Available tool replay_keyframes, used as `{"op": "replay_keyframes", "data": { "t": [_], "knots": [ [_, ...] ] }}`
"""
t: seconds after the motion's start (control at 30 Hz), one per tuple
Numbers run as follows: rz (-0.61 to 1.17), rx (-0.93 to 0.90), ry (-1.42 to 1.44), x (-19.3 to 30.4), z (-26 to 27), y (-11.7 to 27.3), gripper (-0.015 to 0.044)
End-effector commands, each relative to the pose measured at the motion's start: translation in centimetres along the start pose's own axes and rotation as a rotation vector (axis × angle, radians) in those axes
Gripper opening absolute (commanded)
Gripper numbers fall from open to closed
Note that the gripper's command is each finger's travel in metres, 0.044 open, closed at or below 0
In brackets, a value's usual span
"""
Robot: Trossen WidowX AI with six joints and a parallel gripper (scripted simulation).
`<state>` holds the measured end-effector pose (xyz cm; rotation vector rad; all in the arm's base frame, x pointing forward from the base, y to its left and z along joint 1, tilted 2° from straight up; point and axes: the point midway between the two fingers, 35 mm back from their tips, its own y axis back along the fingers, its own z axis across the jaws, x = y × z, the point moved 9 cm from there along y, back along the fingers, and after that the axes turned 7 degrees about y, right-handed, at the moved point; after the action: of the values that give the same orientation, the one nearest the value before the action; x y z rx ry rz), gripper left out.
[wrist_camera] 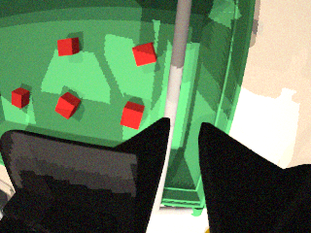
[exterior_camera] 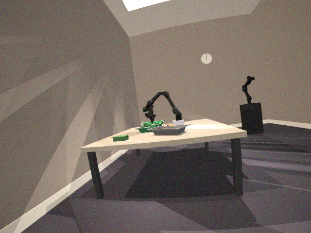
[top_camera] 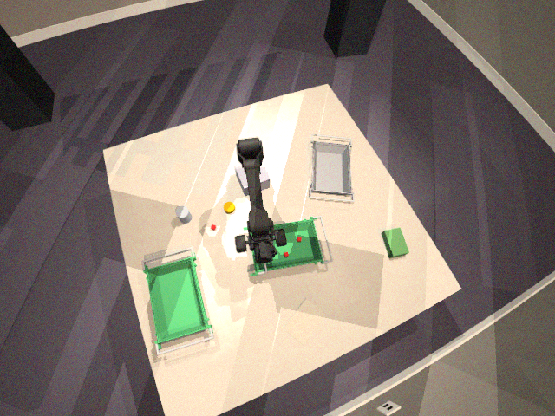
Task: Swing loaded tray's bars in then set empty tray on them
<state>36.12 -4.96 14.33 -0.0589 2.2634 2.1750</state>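
The loaded green tray (top_camera: pixel 309 250) (exterior_camera: pixel 144 129) (wrist_camera: pixel 34 63) holds several small red blocks (top_camera: pixel 298 238) (wrist_camera: pixel 132 115). Its right bar (top_camera: pixel 326 242) is swung out beyond the end. Its left bar (top_camera: pixel 265 267) (wrist_camera: pixel 180 39) stands inside the end wall, over the tray. My gripper (top_camera: pixel 261 242) (exterior_camera: pixel 152 122) (wrist_camera: pixel 185 128) points down over that end, its fingers slightly apart. In the wrist view the bar runs along the left finger's inner side, not clamped. The empty green tray (top_camera: pixel 177 300) lies at the left, both bars out. The arm hides part of the loaded tray's left end in the top view.
A grey tray (top_camera: pixel 331 167) (exterior_camera: pixel 168 130) with bars stands beyond the loaded tray. A green box (top_camera: pixel 395 243) (exterior_camera: pixel 120 138), a grey cylinder (top_camera: pixel 183 214), a yellow disc (top_camera: pixel 229 207) and a loose red block (top_camera: pixel 213 227) also stand on the table.
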Motion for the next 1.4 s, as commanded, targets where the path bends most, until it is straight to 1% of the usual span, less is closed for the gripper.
{"op": "replay_keyframes", "data": {
  "t": [0.0, 0.57, 0.63, 0.73, 1.0, 1.07, 1.1, 1.17, 1.37],
  "knots": [
    [0.0, 0.0, 0.0, 0.0, 0.0, 0.0, 0.0081],
    [0.0, 0.0, 0.0, 0.0, 0.0, 0.0, 0.0081],
    [0.0, 0.0, 0.0, -0.2, 0.0, 0.6, 0.0081],
    [-0.001, 0.0, 0.0, -0.6, -0.1, 3.0, 0.0081],
    [0.0, 0.0, 0.001, -0.3, 0.0, 13.0, 0.0081],
    [0.0, -0.001, 0.001, 0.1, 0.1, 14.6, 0.0081],
    [0.001, -0.001, 0.023, -0.7, 0.1, 11.5, 0.0081],
    [0.0, -0.003, 0.181, -1.3, 1.4, 11.0, 0.0081],
    [-0.008, -0.01, 0.913, -3.6, 7.6, 8.6, 0.0081]
  ]
}}
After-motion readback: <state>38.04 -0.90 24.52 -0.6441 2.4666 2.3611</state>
